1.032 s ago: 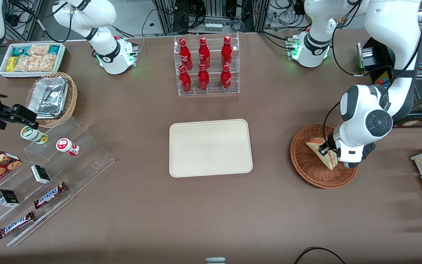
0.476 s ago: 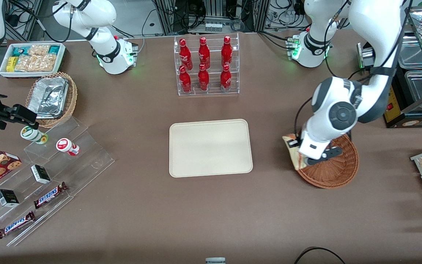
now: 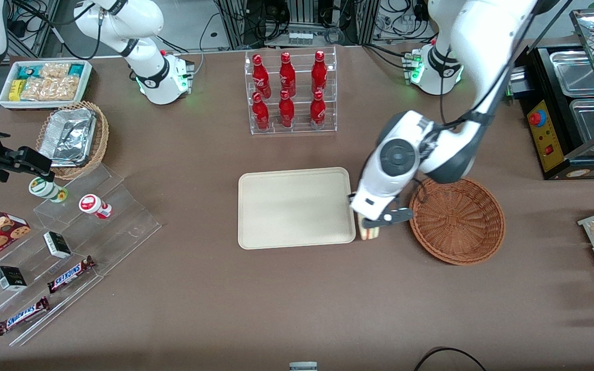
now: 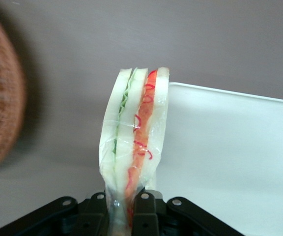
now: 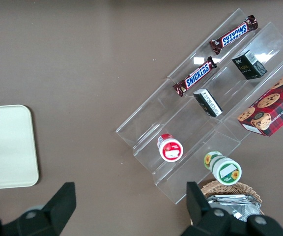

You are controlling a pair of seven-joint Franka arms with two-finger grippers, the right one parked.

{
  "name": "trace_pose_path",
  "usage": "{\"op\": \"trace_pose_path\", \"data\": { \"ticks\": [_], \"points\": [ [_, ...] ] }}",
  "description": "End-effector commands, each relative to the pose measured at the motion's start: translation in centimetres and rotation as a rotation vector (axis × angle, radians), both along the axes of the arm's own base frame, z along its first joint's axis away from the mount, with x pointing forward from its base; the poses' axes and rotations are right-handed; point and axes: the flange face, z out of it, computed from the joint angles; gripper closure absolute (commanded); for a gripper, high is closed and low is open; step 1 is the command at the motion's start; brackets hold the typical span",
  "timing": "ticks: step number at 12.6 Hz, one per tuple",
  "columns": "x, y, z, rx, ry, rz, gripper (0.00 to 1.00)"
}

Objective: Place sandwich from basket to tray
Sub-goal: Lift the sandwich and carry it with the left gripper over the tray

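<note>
The tray (image 3: pixel 296 207) lay flat in the middle of the table, its cream surface bare. Just beside its edge toward the working arm's end hung the gripper (image 3: pixel 370 222), fingers (image 4: pixel 144 209) closed tight on the sandwich (image 3: pixel 368 233), which stood on edge with its long axis pointing away from the fingers and its red and green filling showing between the bread slices. In the wrist view the sandwich (image 4: pixel 134 147) sat right over the tray's rim (image 4: pixel 230 93), so the tray lay a short sideways carry toward the parked arm's end. The basket (image 3: pixel 457 220) sat empty near the gripper, toward the working arm's end. I judged only a short shift over the low rim, then lowering and releasing, remained.
</note>
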Motion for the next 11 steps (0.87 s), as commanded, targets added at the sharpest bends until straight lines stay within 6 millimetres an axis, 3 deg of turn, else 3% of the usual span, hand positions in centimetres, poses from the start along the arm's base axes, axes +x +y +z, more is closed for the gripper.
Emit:
{"op": "trace_pose_path", "data": {
  "ticks": [1, 6, 11],
  "points": [
    [0.2, -5.4, -0.5, -0.001, -0.016, 0.023, 1.00],
    [-2.4, -14.3, -2.8, 0.044, -0.025, 0.027, 1.00],
    [-3.9, -19.0, -4.8, 0.051, 0.005, 0.011, 1.00]
  ]
}}
